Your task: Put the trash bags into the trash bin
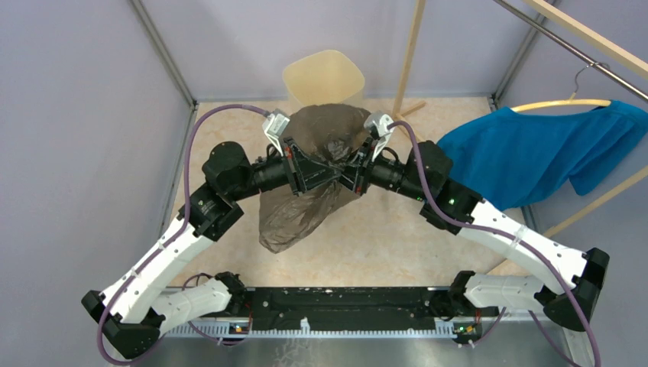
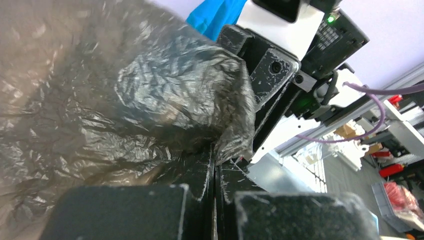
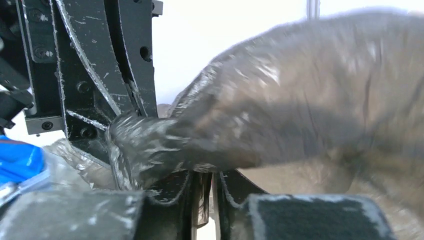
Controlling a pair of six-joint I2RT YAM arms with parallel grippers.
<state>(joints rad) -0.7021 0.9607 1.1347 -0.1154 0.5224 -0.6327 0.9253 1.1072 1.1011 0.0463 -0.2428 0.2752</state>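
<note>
The dark grey-brown trash bag point(image 1: 321, 134) is held up between both grippers, just in front of the cream-beige trash bin point(image 1: 325, 76). Its upper part bulges up over the bin's near rim and its lower part hangs down toward the table point(image 1: 294, 222). My left gripper point(image 1: 325, 172) is shut on the bag's film; in the left wrist view point(image 2: 215, 165) the wrinkled bag point(image 2: 150, 100) fills the left side. My right gripper point(image 1: 353, 174) faces it, tips almost touching. In the right wrist view point(image 3: 210, 185) the jaws are slightly open around a strip of the bag point(image 3: 280, 120).
A blue cloth garment point(image 1: 535, 153) hangs on a hanger from a rail at the right, beside the right arm. A wooden post point(image 1: 409, 53) stands just right of the bin. Grey walls close in the left and back sides.
</note>
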